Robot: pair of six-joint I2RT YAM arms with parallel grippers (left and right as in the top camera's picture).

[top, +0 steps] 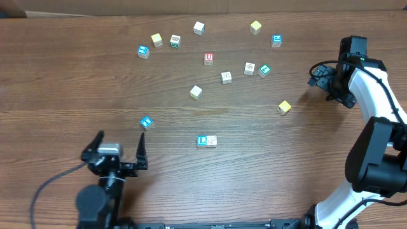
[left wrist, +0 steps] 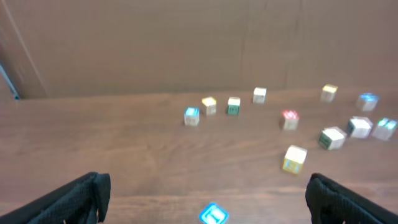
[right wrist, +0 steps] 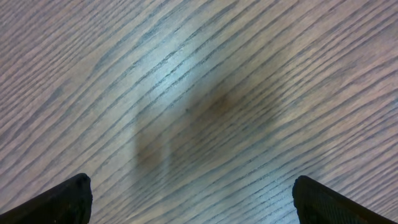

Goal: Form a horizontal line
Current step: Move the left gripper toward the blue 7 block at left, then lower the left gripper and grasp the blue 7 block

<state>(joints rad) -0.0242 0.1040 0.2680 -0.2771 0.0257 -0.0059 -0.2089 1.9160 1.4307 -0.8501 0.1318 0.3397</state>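
Note:
A short horizontal line of two touching cubes lies in the lower middle of the table: a blue "L" cube (top: pixel 202 141) with a tan cube (top: pixel 212 141) on its right. A lone blue cube (top: pixel 146 122) sits to their left; the left wrist view shows it (left wrist: pixel 213 215) on the wood between and just ahead of the fingers. My left gripper (top: pixel 121 145) (left wrist: pixel 205 191) stands open and empty just short of that cube. Far to the right, my right gripper (top: pixel 324 81) (right wrist: pixel 193 193) is open over bare wood.
Several loose cubes are scattered across the far half: a red "U" cube (top: pixel 208 58), yellow ones (top: pixel 284 107) (top: pixel 255 27) (top: pixel 156 40), blue ones (top: pixel 143 51) (top: pixel 276 41), a teal one (top: pixel 264 70) and pale ones (top: pixel 196 92) (top: pixel 226 77). A cardboard wall (left wrist: pixel 186 43) backs the table.

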